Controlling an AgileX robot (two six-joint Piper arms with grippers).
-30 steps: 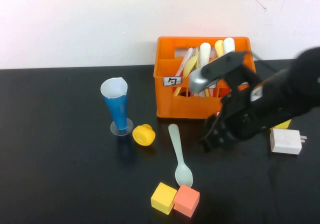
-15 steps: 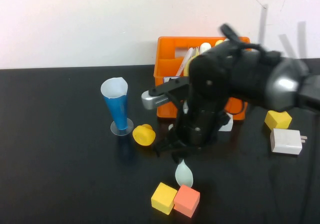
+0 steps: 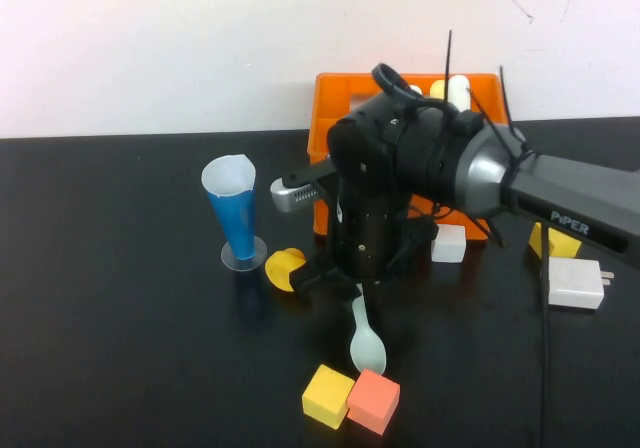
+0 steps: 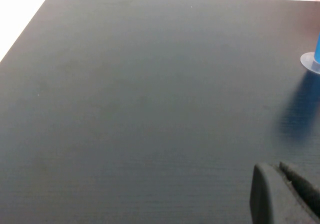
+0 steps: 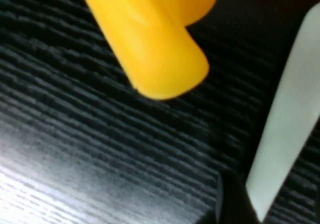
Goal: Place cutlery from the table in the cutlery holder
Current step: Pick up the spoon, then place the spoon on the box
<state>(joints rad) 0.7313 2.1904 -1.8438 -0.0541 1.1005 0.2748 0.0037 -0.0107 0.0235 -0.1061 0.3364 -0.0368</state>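
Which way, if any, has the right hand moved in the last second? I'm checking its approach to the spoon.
Yes. The right hand has swung leftward from beside the orange crate, down over the spoon handle near the yellow piece.

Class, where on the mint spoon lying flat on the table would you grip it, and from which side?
Probably from above, mid-handle: the mint spoon lies flat, blocks by its bowl. The right gripper hovers there; the left gripper stays apart.

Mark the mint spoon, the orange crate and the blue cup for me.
Pale mint-green plastic spoon point(image 3: 367, 348), high view, on its bowl.
Orange plastic slotted crate point(image 3: 345, 92), high view, on its back-left rim.
Blue cone-shaped cup point(image 3: 236, 225), high view, on its tapered side.
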